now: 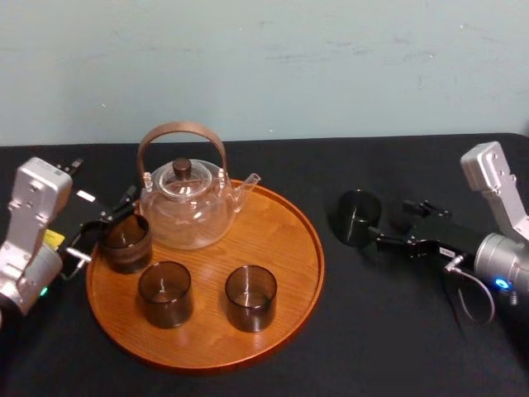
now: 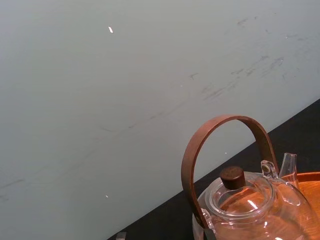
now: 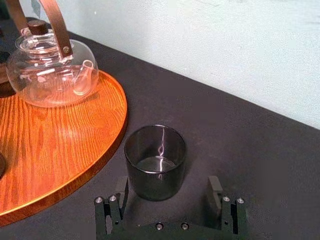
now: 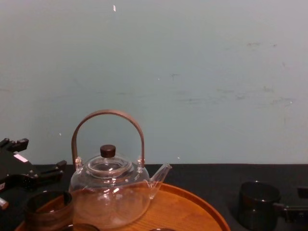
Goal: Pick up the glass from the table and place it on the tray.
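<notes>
Jaws spread, right gripper (image 3: 168, 186) flanks the glass (image 3: 155, 162) on the table (image 3: 240, 145); left gripper (image 1: 103, 227) by the tray (image 1: 277, 223), grip unclear

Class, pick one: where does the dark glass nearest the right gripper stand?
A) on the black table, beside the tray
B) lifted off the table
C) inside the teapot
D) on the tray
A: the glass stands on the table outside the tray rim, at the open right gripper.
</notes>
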Controlling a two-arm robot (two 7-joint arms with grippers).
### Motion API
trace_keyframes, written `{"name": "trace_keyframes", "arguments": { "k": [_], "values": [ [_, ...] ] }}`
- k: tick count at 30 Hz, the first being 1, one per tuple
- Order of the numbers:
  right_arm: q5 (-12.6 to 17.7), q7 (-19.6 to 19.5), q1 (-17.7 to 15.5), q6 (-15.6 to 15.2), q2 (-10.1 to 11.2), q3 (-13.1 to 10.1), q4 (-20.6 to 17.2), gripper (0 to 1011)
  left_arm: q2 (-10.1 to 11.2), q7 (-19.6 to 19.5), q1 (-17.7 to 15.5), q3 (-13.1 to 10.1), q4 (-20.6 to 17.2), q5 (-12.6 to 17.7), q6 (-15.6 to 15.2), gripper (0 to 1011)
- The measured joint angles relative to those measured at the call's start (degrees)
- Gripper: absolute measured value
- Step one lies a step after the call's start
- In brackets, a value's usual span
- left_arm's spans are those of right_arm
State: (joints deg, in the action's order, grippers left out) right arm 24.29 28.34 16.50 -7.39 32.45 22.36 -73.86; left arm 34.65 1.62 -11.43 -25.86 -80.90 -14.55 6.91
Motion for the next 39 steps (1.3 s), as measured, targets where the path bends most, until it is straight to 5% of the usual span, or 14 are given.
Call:
{"name": "trace_keyframes", "arguments": {
  "k": [39],
  "values": [
    [-5.5,1.5,7.4,0.0,-7.3,2.6,8.8,1002,0.0,0.0,0.0,0.0,0.0,0.0,0.0,1001]
  ]
}}
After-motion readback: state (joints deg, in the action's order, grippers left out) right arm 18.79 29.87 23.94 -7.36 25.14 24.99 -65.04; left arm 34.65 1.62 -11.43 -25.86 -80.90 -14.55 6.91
